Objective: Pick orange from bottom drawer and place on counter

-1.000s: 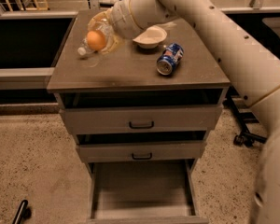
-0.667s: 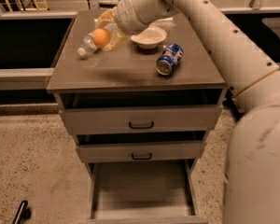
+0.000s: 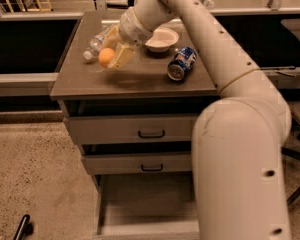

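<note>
Item: orange (image 3: 106,57), in the opening gripper (image 3: 110,59) just above the counter (image 3: 140,81), beside a plastic bottle (image 3: 96,43); handling: lower straight onto bare surface clear of the bottle, settle before release, since it likely rolls

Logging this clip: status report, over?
Gripper above counter, opening around orange. Orange not yet set down. Bottle close behind; bowl, can alongside.

End effector (image 3: 112,57), above the desk's (image 3: 140,79) left half, is blurred around the orange (image 3: 106,57) it is releasing and hides part of a plastic bottle (image 3: 95,45). Below the desk, the arm (image 3: 240,159) covers the bottom drawer's (image 3: 145,196) right side; the frame edge cuts its front.
</note>
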Motion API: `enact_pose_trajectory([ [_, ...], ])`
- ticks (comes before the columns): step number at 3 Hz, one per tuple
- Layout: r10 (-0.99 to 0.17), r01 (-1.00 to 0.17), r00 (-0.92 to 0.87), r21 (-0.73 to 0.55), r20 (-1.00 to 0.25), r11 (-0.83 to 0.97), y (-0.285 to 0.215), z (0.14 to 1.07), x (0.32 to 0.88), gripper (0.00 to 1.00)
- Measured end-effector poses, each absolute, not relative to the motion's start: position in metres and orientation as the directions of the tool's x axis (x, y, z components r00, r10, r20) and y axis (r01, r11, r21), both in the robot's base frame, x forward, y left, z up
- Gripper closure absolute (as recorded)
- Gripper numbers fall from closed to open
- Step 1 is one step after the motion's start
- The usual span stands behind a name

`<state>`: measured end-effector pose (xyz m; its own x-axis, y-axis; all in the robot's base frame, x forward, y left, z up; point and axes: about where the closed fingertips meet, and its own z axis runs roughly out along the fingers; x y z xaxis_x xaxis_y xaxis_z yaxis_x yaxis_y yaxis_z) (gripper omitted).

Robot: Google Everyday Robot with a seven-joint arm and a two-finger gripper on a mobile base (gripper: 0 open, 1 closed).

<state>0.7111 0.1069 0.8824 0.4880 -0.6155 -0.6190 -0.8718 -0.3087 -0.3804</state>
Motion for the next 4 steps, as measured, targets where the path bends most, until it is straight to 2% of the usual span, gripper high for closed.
enact_pose_trajectory([
  [2, -0.651, -0.894, 0.449, -0.302, -0.612, -0.332, 0.117, 0.858, 0.712, 0.37],
  [3, -0.686, -0.914, 0.405, -0.282, -0.604, -0.291, 0.119, 0.844, 0.722, 0.06],
  [4, -0.686, -0.914, 0.405, -0.282, -0.604, -0.291, 0.120, 0.844, 0.722, 0.00],
])
